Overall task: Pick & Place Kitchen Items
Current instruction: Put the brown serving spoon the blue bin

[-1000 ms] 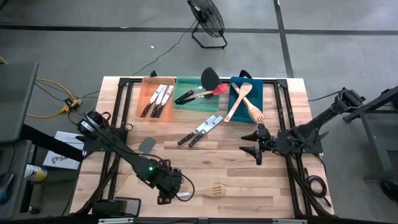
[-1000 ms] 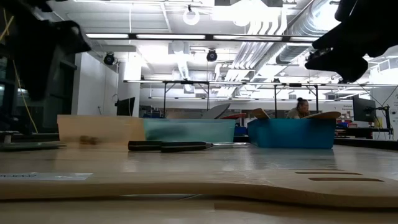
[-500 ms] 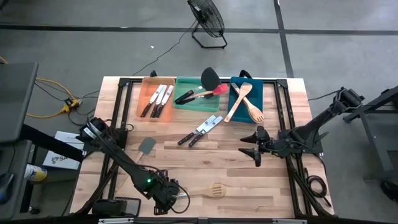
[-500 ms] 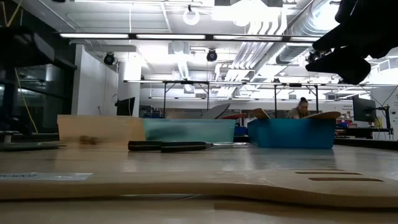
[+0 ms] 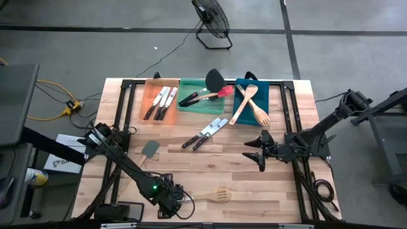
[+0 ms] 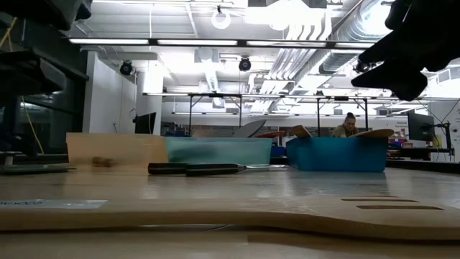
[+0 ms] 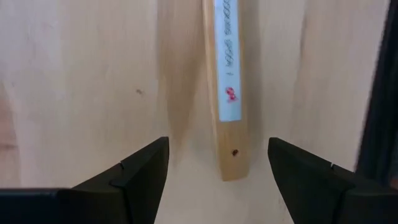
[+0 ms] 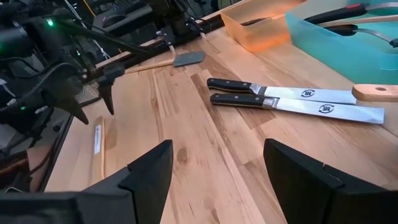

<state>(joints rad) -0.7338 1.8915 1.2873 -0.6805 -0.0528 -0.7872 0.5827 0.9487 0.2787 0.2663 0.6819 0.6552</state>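
Sorting partly done, judging by the layout. Orange tray holding three black-handled knives; green tray holding a black spatula and a red spatula, heads overhanging the far and right rims; blue tray with two wooden spoons resting across its rims.

Left to place, by the look of it: two knives side by side mid-worktop; grey spatula near the left side; slotted wooden turner flat at the near edge.

Left gripper low at the near edge, over the turner's handle end. Jaws wide apart, empty, straddling the handle tip without touching it. Likely step in hand: lining up a grasp on the turner.

Right gripper hanging over the right half of the worktop, well apart from the loose knives. Jaws open, nothing between them.

View differences:
- Left wrist view: white printed label along the turner handle, small hole near its tip.
- Right wrist view only: logo marks on the two loose knife blades; left arm seen beyond them, above the labelled handle.
- Low view: turner's slots close in the foreground, a person far back in the room.
- High view only: contents of all three trays at once.
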